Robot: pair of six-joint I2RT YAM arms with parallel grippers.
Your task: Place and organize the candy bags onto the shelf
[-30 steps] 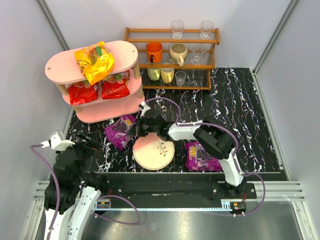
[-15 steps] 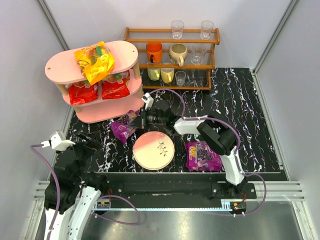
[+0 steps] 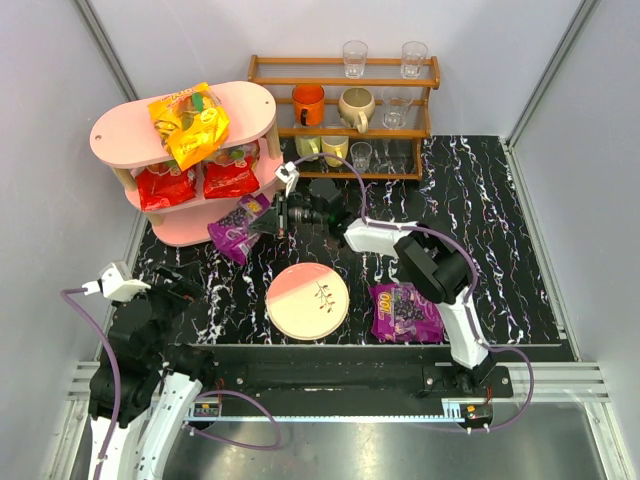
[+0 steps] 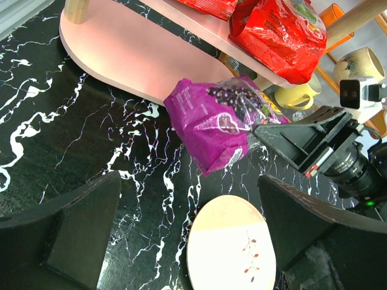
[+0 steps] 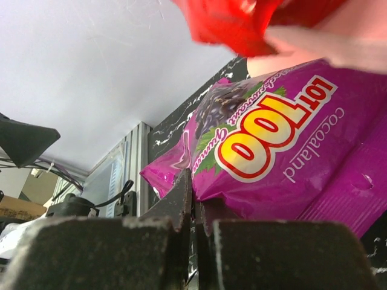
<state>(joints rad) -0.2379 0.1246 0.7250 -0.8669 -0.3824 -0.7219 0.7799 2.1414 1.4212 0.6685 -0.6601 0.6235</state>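
Note:
My right gripper [image 3: 268, 218] is shut on the edge of a purple candy bag [image 3: 237, 227] and holds it in the air by the front right of the pink shelf [image 3: 250, 100]. That bag fills the right wrist view [image 5: 284, 157] and shows in the left wrist view [image 4: 217, 121]. A second purple bag [image 3: 405, 312] lies on the table at the right. Two red bags [image 3: 165, 183] [image 3: 231, 170] sit on the middle tier, an orange-yellow bag [image 3: 190, 122] on the top tier. My left gripper [image 4: 187, 235] is open and empty at the near left.
A round pink-and-cream plate [image 3: 307, 301] lies at the front centre, also in the left wrist view [image 4: 233, 244]. A brown wooden rack [image 3: 345, 120] with mugs and glasses stands at the back, right of the shelf.
My right gripper has lifted the purple bag off the table and carried it left and back toward the shelf's lower tiers. The left arm has not moved.

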